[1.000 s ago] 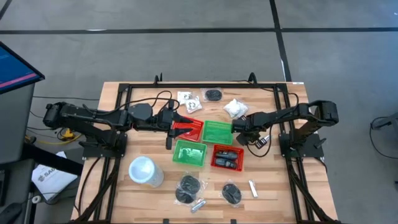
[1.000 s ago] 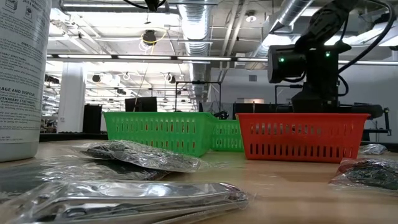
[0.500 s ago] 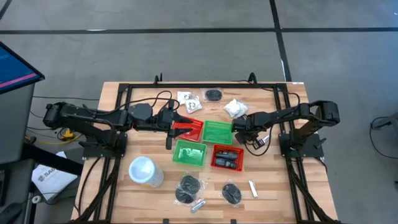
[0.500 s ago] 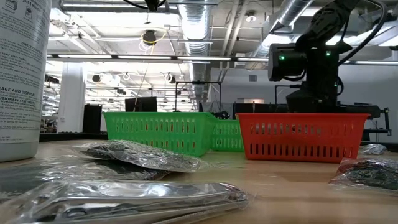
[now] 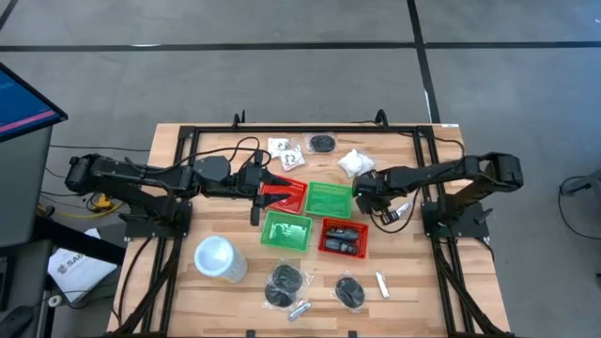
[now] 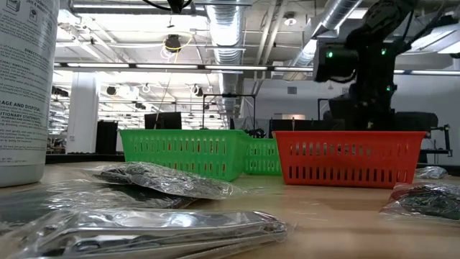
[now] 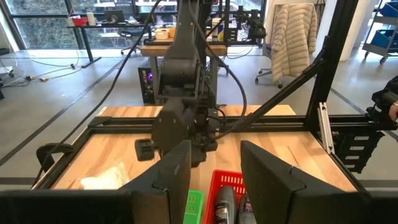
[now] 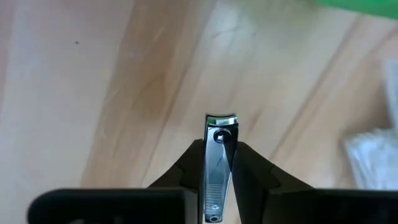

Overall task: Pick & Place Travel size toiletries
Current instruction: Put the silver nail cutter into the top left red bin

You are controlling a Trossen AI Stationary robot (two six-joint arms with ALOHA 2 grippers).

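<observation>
My right gripper (image 8: 217, 148) (image 5: 362, 193) hovers over bare wood just right of the far green basket (image 5: 328, 199), shut on a silvery nail clipper (image 8: 219, 140). My left gripper (image 7: 214, 167) (image 5: 272, 190) is open and waits over the far red basket (image 5: 289, 194). White packets (image 5: 355, 163) (image 5: 281, 150) and a black bundle (image 5: 322, 143) lie near the far edge. Two more black bundles (image 5: 284, 283) (image 5: 350, 292) and silvery pieces (image 5: 300, 308) (image 5: 382, 284) lie near the near edge. Dark pieces sit in the near red basket (image 5: 343, 237). My right gripper pinches the nail clipper's body (image 8: 217, 163) between its two fingers (image 8: 244, 163). The clipper lies along the fingers, its jaw end (image 8: 221, 121) sticking out past the tips. The fingers point down at the wood, and the clipper is lifted clear of the table.
A near green basket (image 5: 286, 231) sits beside the near red one, and a large white cup (image 5: 218, 256) stands at the near left. Black frame rails (image 5: 300, 130) border the table. In the low view, crinkly wrapped items (image 6: 165, 180) lie in front of the baskets (image 6: 348, 158).
My right arm has risen a little with the clipper, shown in the low view by its wrist moving up, and its elbow has swung slightly toward the table's right edge. The left arm and the loose items have stayed still.
</observation>
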